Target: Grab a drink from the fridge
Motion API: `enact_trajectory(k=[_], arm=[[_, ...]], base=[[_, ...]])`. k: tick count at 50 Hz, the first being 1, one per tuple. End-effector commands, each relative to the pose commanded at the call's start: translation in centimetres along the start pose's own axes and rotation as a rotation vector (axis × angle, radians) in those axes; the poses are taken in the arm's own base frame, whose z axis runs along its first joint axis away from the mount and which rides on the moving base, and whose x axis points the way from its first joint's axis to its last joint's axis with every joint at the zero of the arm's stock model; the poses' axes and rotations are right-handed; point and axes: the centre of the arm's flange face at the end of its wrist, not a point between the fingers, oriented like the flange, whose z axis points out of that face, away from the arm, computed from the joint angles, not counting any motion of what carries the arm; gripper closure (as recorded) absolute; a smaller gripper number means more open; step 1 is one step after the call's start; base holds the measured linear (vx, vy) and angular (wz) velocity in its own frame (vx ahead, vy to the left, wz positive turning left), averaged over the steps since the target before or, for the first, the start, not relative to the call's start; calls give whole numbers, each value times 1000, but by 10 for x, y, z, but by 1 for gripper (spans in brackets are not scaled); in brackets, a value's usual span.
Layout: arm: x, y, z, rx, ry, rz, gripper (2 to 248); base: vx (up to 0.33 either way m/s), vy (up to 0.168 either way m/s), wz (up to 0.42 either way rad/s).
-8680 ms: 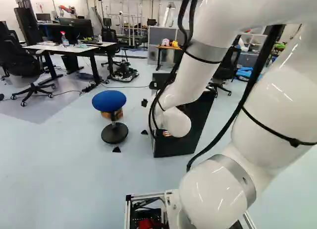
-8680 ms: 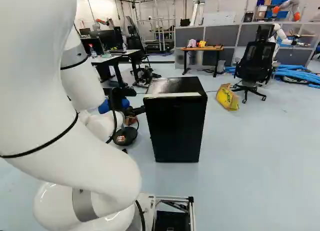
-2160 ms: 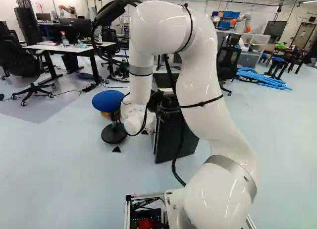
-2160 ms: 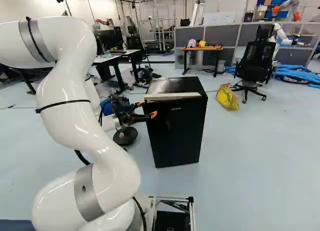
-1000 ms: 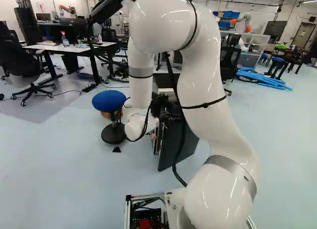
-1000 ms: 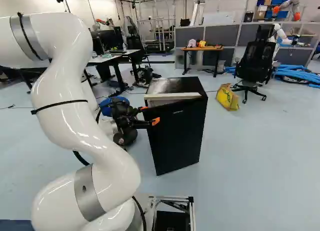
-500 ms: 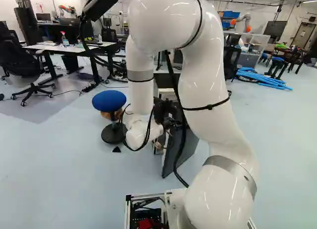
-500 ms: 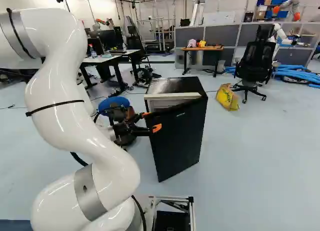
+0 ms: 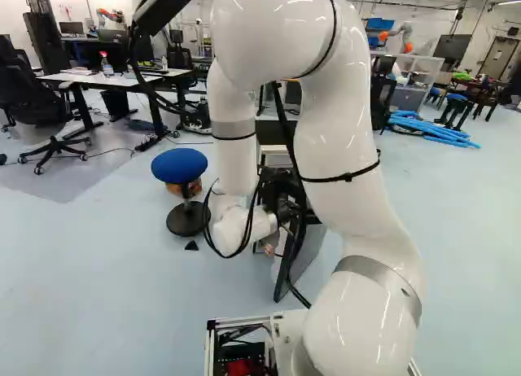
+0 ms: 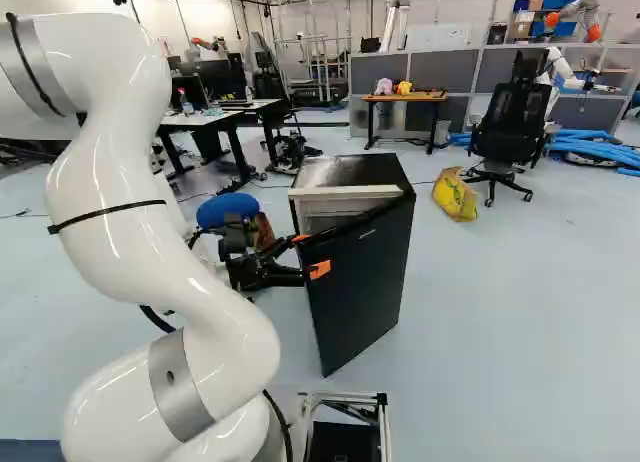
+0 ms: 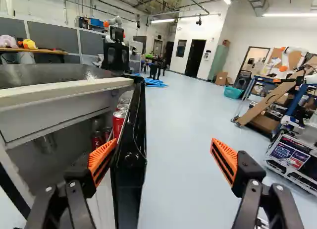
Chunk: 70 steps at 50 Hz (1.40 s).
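Note:
In the right base view my gripper [image 10: 310, 254] stands at the free edge of the black fridge's door [image 10: 362, 282]. The door is partly swung out from the fridge body [image 10: 350, 168]. My gripper [image 11: 164, 141] is open in the wrist view, with the door edge [image 11: 130, 164] between its wide-spread fingers. One orange pad [image 11: 102, 159] is on the inner side, at or very near the door; the other [image 11: 225, 159] stands well off its outer face. Red cans [image 11: 119, 123] show inside along the door, partly hidden by it.
A blue stool [image 9: 179, 166] stands left of the fridge in the left base view. Behind are a desk [image 9: 122, 81], an office chair [image 10: 508, 132] and a yellow bag [image 10: 455, 194]. Another robot [image 10: 575, 17] is at the far back. A loaded cart [image 11: 292, 154] lies beyond the outer finger.
The fridge door has swung progressively wider towards the base, from looking shut in the earliest right base view. The gripper has moved nearer the base along with its edge. The base has not moved.

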Motion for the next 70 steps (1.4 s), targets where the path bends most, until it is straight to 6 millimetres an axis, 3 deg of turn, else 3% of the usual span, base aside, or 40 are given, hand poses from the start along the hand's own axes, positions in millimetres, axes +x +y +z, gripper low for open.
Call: enact_trajectory(k=[46, 70], arm=[[-11, 56, 18, -274, 17, -69, 3], [4, 45, 47, -482, -35, 34, 3]], base=[[0, 0, 0], [0, 0, 0]])
